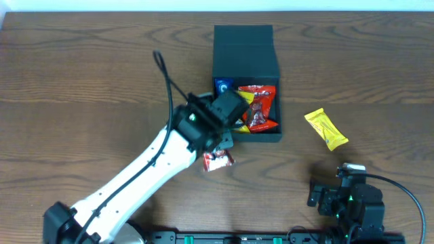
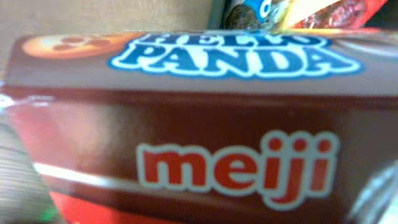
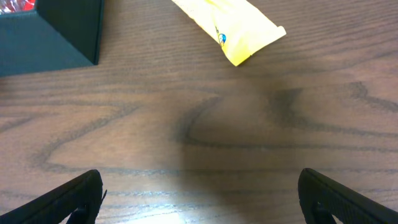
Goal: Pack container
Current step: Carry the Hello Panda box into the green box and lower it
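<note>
The container [image 1: 245, 51] is a dark box near the table's middle with its flap lid open toward the back. It holds red and yellow snack packets [image 1: 258, 107] and a blue one [image 1: 222, 86]. My left gripper [image 1: 228, 107] is at the container's front left edge. A brown Hello Panda box [image 2: 205, 118] fills the left wrist view and hides the fingers, so it appears to be held. The packed snacks [image 2: 267, 11] show just beyond it. My right gripper [image 3: 199, 186] is open and empty over bare table at the front right [image 1: 350, 169].
A yellow snack packet [image 1: 326, 129] lies right of the container and also shows in the right wrist view [image 3: 230, 28]. The small red and white item at my left gripper is the Hello Panda box. The container's corner [image 3: 50, 37] is at the right wrist view's upper left.
</note>
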You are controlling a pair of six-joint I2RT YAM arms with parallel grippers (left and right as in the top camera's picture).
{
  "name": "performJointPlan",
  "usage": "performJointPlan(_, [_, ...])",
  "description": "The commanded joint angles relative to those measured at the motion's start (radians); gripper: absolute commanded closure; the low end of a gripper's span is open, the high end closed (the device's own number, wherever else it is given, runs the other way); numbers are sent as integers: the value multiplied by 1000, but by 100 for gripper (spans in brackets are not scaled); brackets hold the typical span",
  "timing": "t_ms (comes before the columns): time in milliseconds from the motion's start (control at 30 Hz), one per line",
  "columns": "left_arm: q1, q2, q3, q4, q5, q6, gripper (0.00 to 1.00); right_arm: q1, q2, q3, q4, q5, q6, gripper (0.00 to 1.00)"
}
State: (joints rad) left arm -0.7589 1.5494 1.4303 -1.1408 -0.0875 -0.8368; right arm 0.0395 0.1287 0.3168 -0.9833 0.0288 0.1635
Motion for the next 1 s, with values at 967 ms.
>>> performJointPlan(967, [73,626,620,-62,85,325,62,-5,-4,-2,-3,-3,-15,1])
